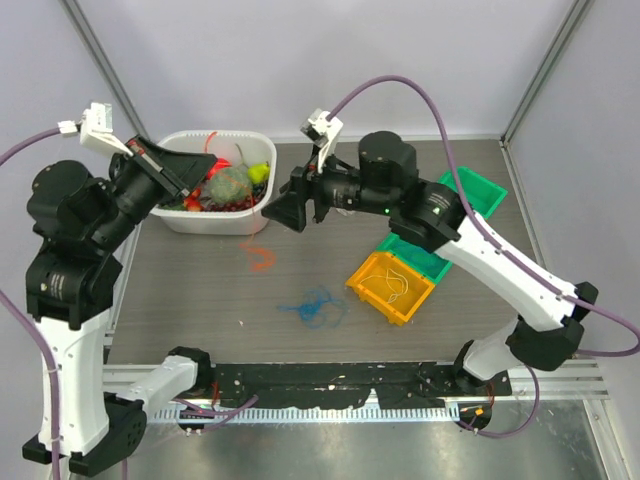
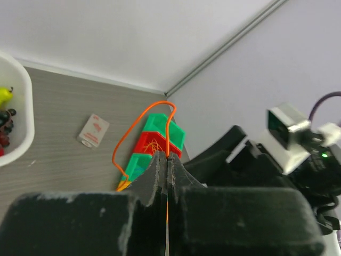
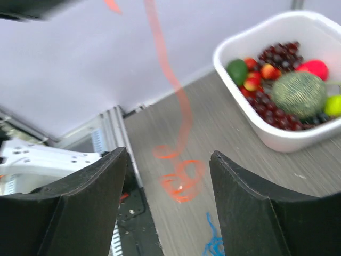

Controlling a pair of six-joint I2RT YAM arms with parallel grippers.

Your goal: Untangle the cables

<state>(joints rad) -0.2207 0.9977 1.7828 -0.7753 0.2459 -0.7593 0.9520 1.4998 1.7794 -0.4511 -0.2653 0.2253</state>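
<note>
My left gripper [image 1: 206, 164] hangs over the white tub, shut on a thin orange cable [image 2: 134, 126] that loops up out of its fingertips [image 2: 160, 160]. The orange cable [image 1: 258, 255] trails down to a small coil above the table. My right gripper [image 1: 272, 212] is open in mid-air just right of the tub. In the right wrist view the hanging orange cable [image 3: 180, 178] passes blurred beyond the open right gripper [image 3: 168, 157] and touches neither finger. A blue cable [image 1: 315, 308] lies tangled mid-table. A pale wire [image 1: 396, 281] rests in the yellow bin [image 1: 372, 290].
A white tub [image 1: 210, 222] of toy fruit stands at the back left. Green bins [image 1: 482, 188] sit at the right beside the yellow one. In the left wrist view a red bin [image 2: 152, 143] holds thin wires, and a small card [image 2: 93, 129] lies on the table.
</note>
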